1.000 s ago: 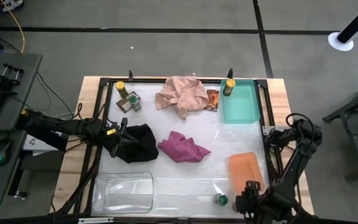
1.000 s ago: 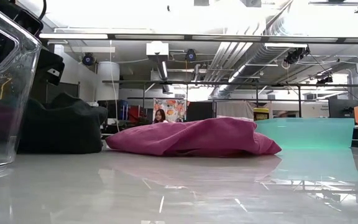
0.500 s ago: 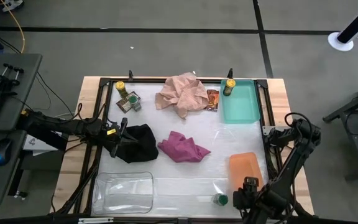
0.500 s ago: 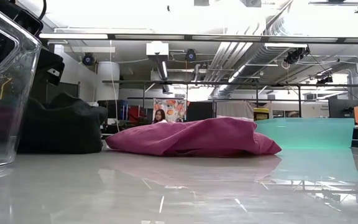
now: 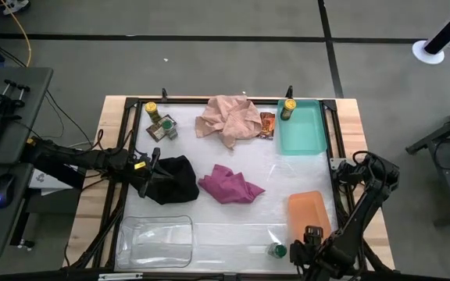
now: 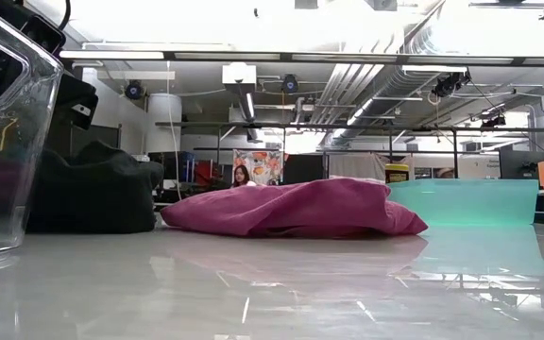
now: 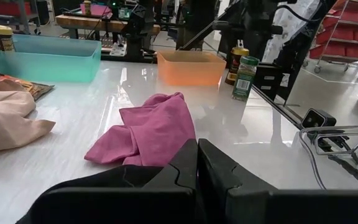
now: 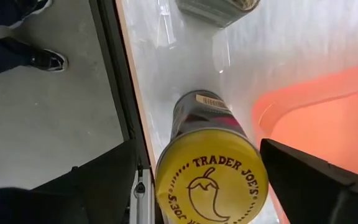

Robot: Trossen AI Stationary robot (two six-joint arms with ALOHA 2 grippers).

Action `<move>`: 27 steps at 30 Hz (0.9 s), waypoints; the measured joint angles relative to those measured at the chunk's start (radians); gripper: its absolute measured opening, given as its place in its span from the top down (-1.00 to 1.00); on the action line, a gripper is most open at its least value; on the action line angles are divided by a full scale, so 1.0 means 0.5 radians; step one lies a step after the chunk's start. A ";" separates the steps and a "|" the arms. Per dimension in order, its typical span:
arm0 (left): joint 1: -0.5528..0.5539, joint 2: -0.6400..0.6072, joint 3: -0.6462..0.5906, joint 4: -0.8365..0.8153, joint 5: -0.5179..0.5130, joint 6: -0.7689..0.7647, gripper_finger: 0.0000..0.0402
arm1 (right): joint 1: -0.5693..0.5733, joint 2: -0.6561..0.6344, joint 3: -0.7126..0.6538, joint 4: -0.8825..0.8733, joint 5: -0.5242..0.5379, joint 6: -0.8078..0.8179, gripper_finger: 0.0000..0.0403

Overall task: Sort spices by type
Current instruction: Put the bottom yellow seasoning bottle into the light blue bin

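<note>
The right gripper is found at the near right corner of the table, beside the orange tray, and in the right wrist view it is spread wide around a yellow-lidded jar, one dark finger on each side and neither touching it; the jar stands upright at the table's edge, just beside the tray. A green-lidded jar is seen on the table next to that gripper. The left gripper lies over the black cloth at the table's left side, its fingers pressed together with nothing between them. Further spices are placed along the far edge: a yellow-lidded jar at the back left, a green-lidded jar on a foil packet near it, another foil packet between the pink cloth and the teal tray, and a yellow-lidded jar in the teal tray. In the high view the jar between the right fingers is hidden under the arm, and only the rim of a second jar is caught at the edge of the right wrist view. The magenta cloth is spread at the centre and a clear tray at the near left. The tabletop is white and glossy, framed in black bars on a wooden base; grey floor surrounds it, and a person is visible far back in the low view.
</note>
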 joint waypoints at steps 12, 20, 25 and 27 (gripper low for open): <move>0.000 0.000 0.000 0.000 0.000 0.000 1.00 | -0.134 -0.042 0.109 0.048 -0.235 0.175 -0.06; 0.000 0.001 0.000 0.001 0.000 0.000 1.00 | -0.425 -0.166 0.737 -0.415 0.000 0.085 -0.06; 0.000 0.001 0.000 0.000 0.000 0.000 1.00 | -0.890 -0.177 1.118 -0.994 0.651 0.030 -0.06; 0.000 0.001 0.000 0.001 0.000 0.000 1.00 | -1.143 -0.210 1.105 -0.957 0.711 -0.173 -0.06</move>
